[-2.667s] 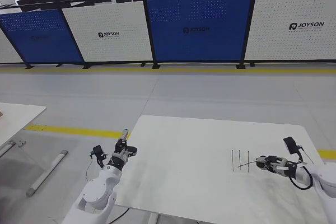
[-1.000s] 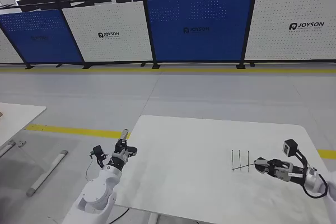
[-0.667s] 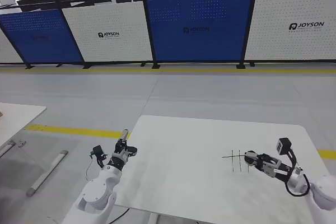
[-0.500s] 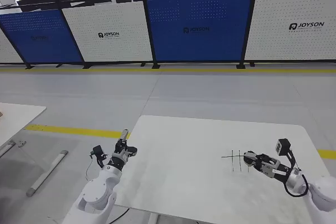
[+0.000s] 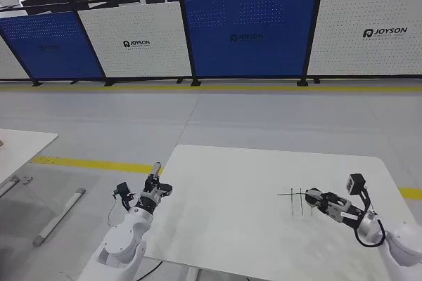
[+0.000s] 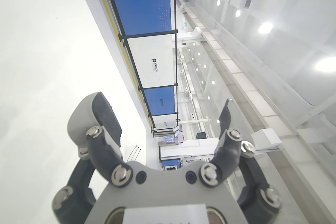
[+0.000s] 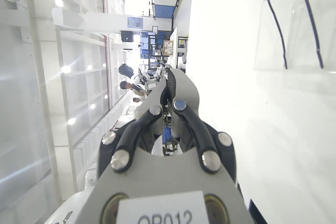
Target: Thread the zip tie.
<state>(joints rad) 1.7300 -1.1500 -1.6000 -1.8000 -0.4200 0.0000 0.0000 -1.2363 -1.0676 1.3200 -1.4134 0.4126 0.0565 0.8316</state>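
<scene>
A thin black zip tie (image 5: 290,194) is pinched in my right gripper (image 5: 315,197) at the right of the white table (image 5: 232,190). It sticks out level toward the left, well above the table. My right gripper (image 7: 168,79) has its fingers pressed together. Three more black zip ties (image 7: 277,30) lie side by side on a clear sheet (image 7: 262,62) beside it; in the top view they cross under the held tie (image 5: 302,204). My left gripper (image 5: 155,171) stands at the table's left edge, pointing forward, open (image 6: 168,117) and holding nothing.
The zip ties (image 6: 135,151) appear far off across the table in the left wrist view. Blue and white pegboard partitions (image 5: 246,35) stand across the floor behind. A second white table (image 5: 14,151) sits off to the left.
My right gripper has slid left and slightly farther back with the zip tie, whose free end now pokes out left past the lying ties. The left arm has not moved.
</scene>
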